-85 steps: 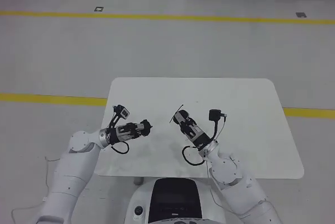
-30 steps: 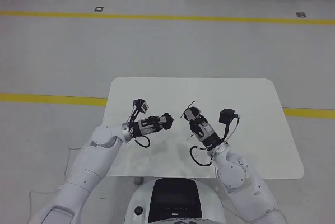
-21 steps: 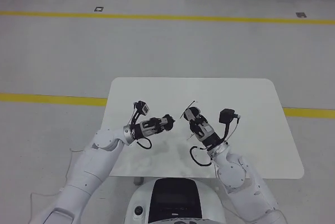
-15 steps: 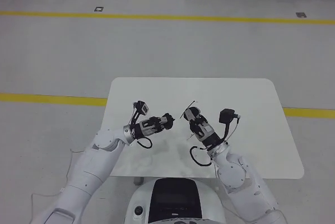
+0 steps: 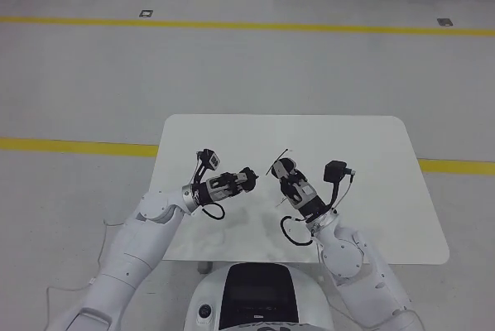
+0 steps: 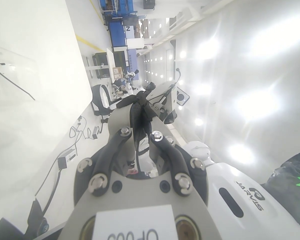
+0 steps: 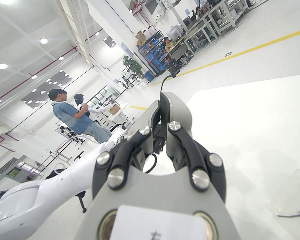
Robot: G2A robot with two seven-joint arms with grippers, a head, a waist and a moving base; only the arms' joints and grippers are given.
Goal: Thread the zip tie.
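Note:
My right gripper (image 5: 283, 171) (image 7: 162, 101) hangs over the middle of the white table (image 5: 355, 149), shut on a thin black zip tie (image 7: 163, 86). The tie's short free end with its head sticks out past the fingertips, pointing up and away from me (image 5: 278, 160). My left gripper (image 5: 247, 175) (image 6: 139, 98) is a short way to its left at about the same height, shut and pointing at the right one. Whether anything sits between its dark pads I cannot tell. A small gap separates the two grippers.
A second black zip tie (image 6: 13, 84) (image 7: 290, 216) lies flat on the table by a clear sheet (image 7: 292, 188). The far and right parts of the tabletop are bare. The table's front edge is close below both arms.
Since 2.8 s ago both arms have moved right and farther over the table, the left closing most of the gap to the right. Over the last second nothing has visibly moved.

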